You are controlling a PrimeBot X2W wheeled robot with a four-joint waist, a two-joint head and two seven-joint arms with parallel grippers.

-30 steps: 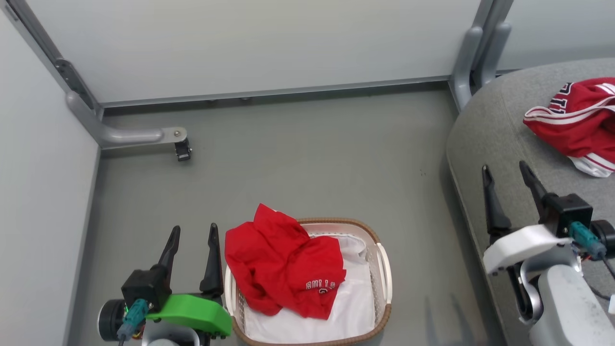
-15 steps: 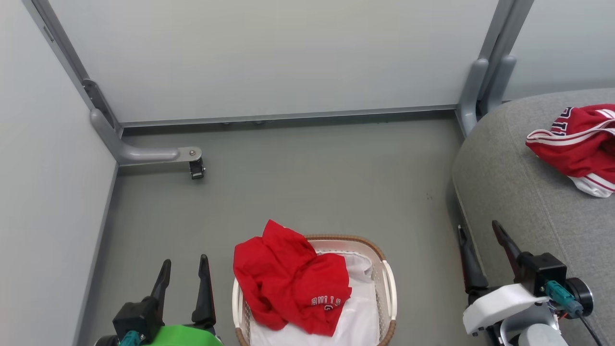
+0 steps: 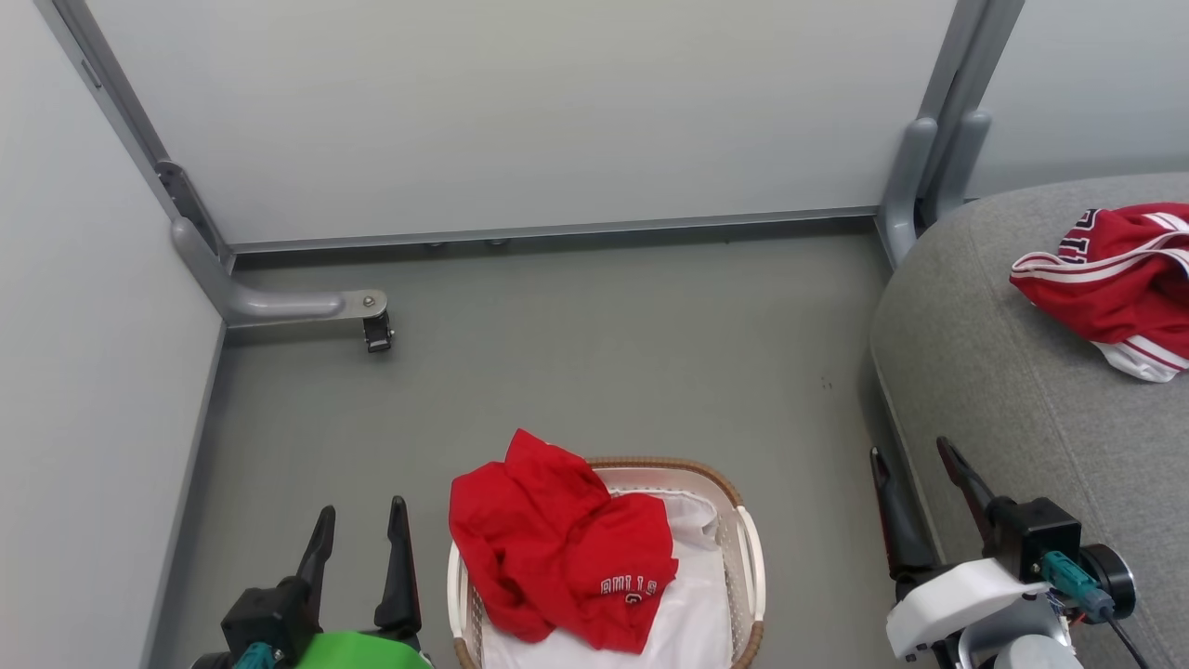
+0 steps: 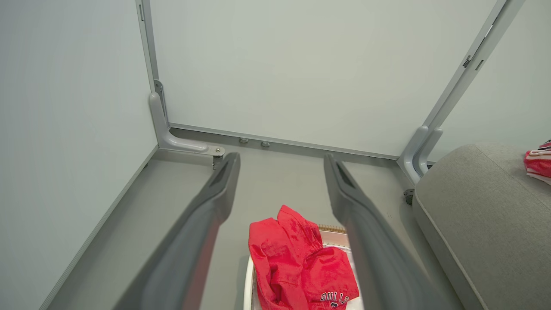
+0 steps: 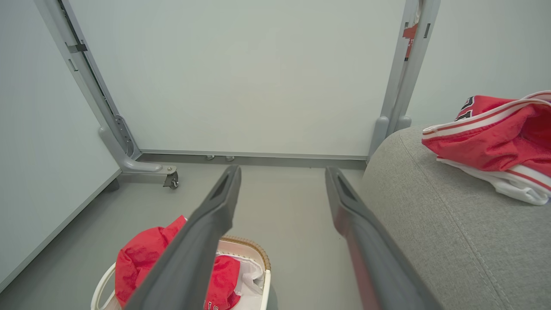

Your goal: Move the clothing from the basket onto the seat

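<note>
Black left gripper (image 3: pixel 362 506) stood spread and empty just left of the basket (image 3: pixel 749 557); right gripper (image 3: pixel 908 448), also spread and empty, stood at the seat (image 3: pixel 985 372) edge. Red shirt (image 3: pixel 557 557) lay in the basket, over its left rim. Farther, the jersey (image 3: pixel 1105 288) lay on the seat.

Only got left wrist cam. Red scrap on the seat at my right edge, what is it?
Observer: That is a red jersey with white-striped trim, crumpled on the grey seat.
Operator: Right gripper carrying anything?
Observer: No, the right gripper is open with nothing between its fingers.
Operator: My view cuts off the basket. What's beside the shirt?
Observer: In the basket, right of the red shirt, the white liner lies bare.
</note>
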